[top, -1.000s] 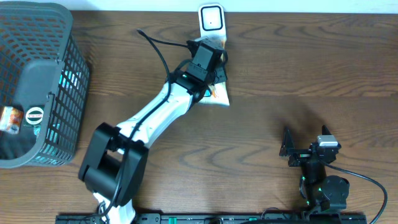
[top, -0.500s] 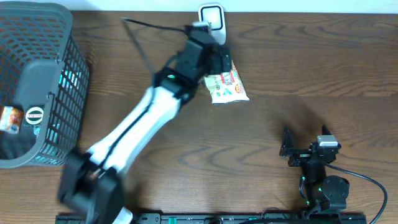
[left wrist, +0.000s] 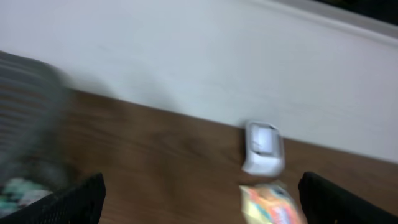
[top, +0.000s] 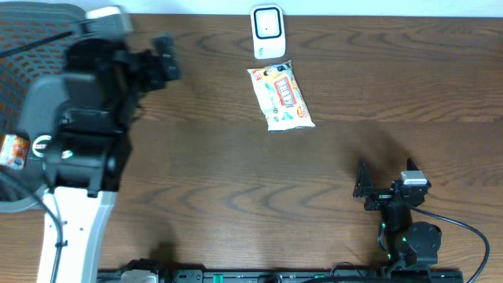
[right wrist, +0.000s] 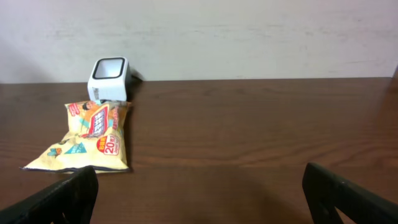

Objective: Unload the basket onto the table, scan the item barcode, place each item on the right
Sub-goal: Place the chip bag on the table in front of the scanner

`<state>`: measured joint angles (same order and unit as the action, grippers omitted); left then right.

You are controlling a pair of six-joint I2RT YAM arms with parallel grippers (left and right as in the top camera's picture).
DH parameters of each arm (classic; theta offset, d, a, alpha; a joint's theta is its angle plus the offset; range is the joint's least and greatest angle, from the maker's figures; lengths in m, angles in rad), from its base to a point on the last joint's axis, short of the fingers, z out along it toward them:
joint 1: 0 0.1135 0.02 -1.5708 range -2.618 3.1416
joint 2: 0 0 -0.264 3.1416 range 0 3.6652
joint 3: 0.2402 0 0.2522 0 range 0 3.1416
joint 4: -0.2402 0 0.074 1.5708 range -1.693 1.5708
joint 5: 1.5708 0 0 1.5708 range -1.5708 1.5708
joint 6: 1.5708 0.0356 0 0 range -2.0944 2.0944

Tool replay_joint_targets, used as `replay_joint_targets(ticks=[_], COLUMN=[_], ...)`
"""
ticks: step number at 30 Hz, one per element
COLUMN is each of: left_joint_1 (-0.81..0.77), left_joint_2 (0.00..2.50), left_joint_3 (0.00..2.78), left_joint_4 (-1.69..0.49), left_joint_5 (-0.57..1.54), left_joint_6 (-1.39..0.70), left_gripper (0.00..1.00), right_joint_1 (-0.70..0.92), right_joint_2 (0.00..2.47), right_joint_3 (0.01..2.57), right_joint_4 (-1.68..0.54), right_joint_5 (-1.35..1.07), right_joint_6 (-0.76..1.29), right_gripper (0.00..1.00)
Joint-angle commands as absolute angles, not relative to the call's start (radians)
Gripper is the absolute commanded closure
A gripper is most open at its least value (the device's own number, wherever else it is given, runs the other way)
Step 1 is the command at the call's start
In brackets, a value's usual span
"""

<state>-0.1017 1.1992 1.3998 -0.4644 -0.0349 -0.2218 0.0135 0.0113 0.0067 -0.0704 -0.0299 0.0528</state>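
Note:
The item, a yellow snack packet (top: 280, 96) with red print, lies flat on the wooden table just in front of the white barcode scanner (top: 267, 31). Nothing touches it. My left gripper (top: 165, 64) is raised high at the far left, beside the basket, well away from the packet. It is open and holds nothing. In the blurred left wrist view its open gripper (left wrist: 202, 202) frames the scanner (left wrist: 263, 147) and packet (left wrist: 273, 202). My right gripper (top: 385, 168) rests open near the front right. Its wrist view shows the packet (right wrist: 87, 137) and scanner (right wrist: 109, 78) ahead of the gripper (right wrist: 202, 199).
A grey plastic basket (top: 16, 47) stands at the back left, partly under my left arm, with a small packaged item (top: 12, 149) inside. A white wall (right wrist: 249, 37) runs along the table's far edge behind the scanner.
My left gripper opened and let go of the packet near the scanner, then swung up and left toward the basket. The packet now lies on the table. The right arm stayed still.

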Motion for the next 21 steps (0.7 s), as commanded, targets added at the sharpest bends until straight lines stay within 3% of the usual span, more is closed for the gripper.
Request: replay_joint_targets(ticks=[1,8,13,21], left_joint_1=[-0.023,0.09,0.163,0.27], left_joint_2=[1.166,1.126,1.14,1.214], left_joint_3=[1.41,1.41,1.409,1.409], left_joint_4=[-0.423,-0.233,-0.25,-0.305], left_joint_5=[-0.039,-0.141,-0.34,-0.413], left_joint_6=[-0.082,-0.044,-0.004,0.23], left_gripper=[0.02,0.02,0.02,0.02], right_joint_1=[0.022,0.022,0.022,0.022], right_joint_2=[0.007,0.007,0.007,0.007], right_joint_3=[0.006,0.006,0.006,0.006], right_joint_4=[-0.075,-0.075,-0.075,-0.075], right_joint_5=[-0.036,-0.036,-0.036,-0.036], right_joint_6=[0.067,0.067,0.067,0.067], right_gripper=[0.01,0.01,0.01,0.01])
